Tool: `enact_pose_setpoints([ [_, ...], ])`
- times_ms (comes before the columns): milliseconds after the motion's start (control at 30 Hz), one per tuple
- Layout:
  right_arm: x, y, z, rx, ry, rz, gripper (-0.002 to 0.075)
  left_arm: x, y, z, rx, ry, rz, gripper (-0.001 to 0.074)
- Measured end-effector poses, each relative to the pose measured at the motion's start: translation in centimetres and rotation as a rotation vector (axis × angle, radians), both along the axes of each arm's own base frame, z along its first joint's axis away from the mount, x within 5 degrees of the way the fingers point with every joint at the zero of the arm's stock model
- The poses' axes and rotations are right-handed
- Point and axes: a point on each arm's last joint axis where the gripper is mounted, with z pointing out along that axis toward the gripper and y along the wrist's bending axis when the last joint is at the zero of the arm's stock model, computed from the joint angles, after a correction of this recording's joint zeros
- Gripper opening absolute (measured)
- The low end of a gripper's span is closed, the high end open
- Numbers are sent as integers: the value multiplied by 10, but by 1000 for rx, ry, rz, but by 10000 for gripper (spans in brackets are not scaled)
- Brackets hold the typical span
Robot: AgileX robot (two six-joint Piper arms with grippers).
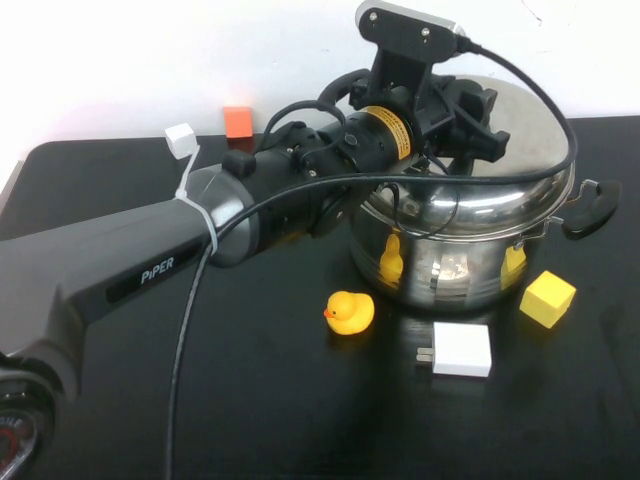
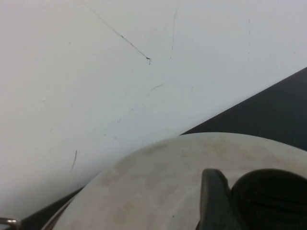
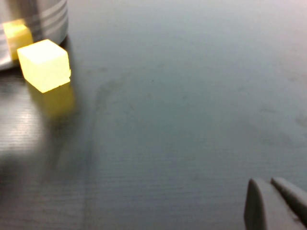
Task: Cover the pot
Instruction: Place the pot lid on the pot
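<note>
While the left gripper sits at the upper right of the high view, directly over the lid, its fingers straddle the black knob, apparently pinching it. The domed steel lid rests on the pot, slightly askew; seating calls for a straight-down move. Pot: shiny, cylindrical, black handle. Right gripper: well above the matte black surface, fingers pressed together, near a yellow cube.
</note>
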Motion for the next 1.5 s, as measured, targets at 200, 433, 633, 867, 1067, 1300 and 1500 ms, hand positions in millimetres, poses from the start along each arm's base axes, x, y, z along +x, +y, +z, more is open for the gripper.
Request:
enact_pose_setpoints([
  [200, 0, 0, 0, 0, 0, 0, -2, 0, 0, 0, 5, -3, 0, 323],
  [433, 0, 0, 0, 0, 0, 0, -2, 0, 1, -1, 54, -7, 3, 323],
  [633, 0, 0, 0, 0, 0, 0, -2, 0, 1, -2, 82, -27, -6, 323],
  [867, 0, 0, 0, 0, 0, 0, -2, 1, 1, 1, 75, -1, 8, 323],
  [1067, 0, 0, 0, 0, 0, 0, -2, 2, 1, 0, 46, 27, 13, 323],
  [1300, 0, 0, 0, 0, 0, 0, -2, 4, -1, -3, 45, 11, 2, 323],
  [1500, 0, 0, 0, 0, 0, 0, -2, 3, 2, 0, 98, 14, 17, 487],
])
